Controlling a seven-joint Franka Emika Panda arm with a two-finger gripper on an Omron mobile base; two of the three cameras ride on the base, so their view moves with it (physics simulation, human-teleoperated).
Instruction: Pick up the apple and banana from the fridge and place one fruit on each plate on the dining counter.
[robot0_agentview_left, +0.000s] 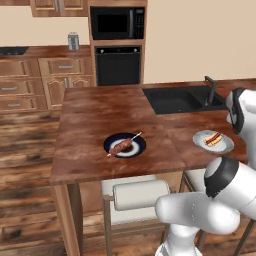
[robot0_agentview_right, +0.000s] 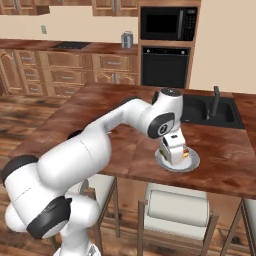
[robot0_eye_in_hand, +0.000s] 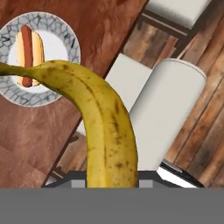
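My gripper (robot0_agentview_right: 176, 159) is shut on the banana (robot0_eye_in_hand: 103, 127), a yellow curved fruit with brown specks that rises from the bottom of the hand view. The hand hangs to the side of a grey-rimmed plate (robot0_agentview_right: 192, 164) with a hot dog (robot0_eye_in_hand: 29, 52) near the dining counter's (robot0_agentview_left: 95, 110) front edge. In the hand view the banana's tip reaches across that plate (robot0_eye_in_hand: 65, 39). A dark navy plate (robot0_agentview_left: 139, 140) carrying a meat skewer (robot0_agentview_left: 122, 145) sits further left on the counter. The apple and the fridge are out of view.
A black sink (robot0_agentview_left: 175, 100) with a tap (robot0_agentview_left: 211, 89) is set into the counter's far right. White-cushioned stools (robot0_agentview_left: 140, 195) stand under the front edge. Wall cabinets, an oven (robot0_agentview_left: 118, 65) and a metal canister (robot0_agentview_left: 73, 41) line the back.
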